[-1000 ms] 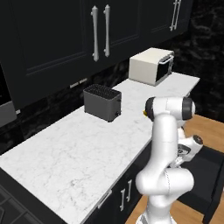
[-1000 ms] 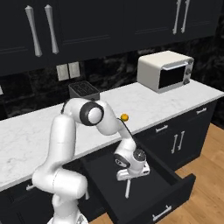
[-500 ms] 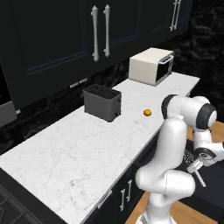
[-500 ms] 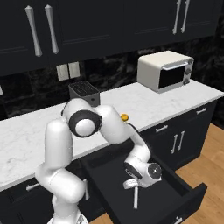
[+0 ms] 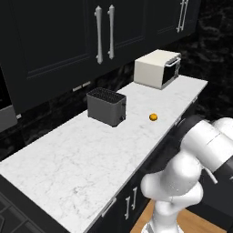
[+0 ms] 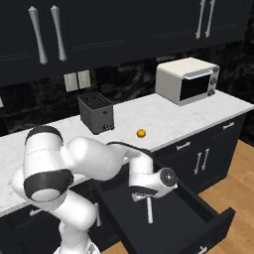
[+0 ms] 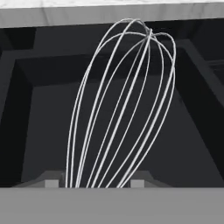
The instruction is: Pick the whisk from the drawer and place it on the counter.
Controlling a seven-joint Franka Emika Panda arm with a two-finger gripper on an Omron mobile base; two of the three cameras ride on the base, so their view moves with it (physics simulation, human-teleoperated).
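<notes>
Raised since the previous frame, the gripper (image 6: 147, 197) hangs above the open drawer (image 6: 198, 218), fingers clamped on the whisk (image 6: 149, 212), which points down, below the edge of the counter (image 6: 163, 124).

Even, shadowless rendered light; dark cabinets, slightly soft.

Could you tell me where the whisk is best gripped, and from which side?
Grip the whisk at the narrow end where its wire loops gather, not across the open head. Come from above, along its length: it hangs down over the drawer, and the gripper's jaws flank that end.
</notes>
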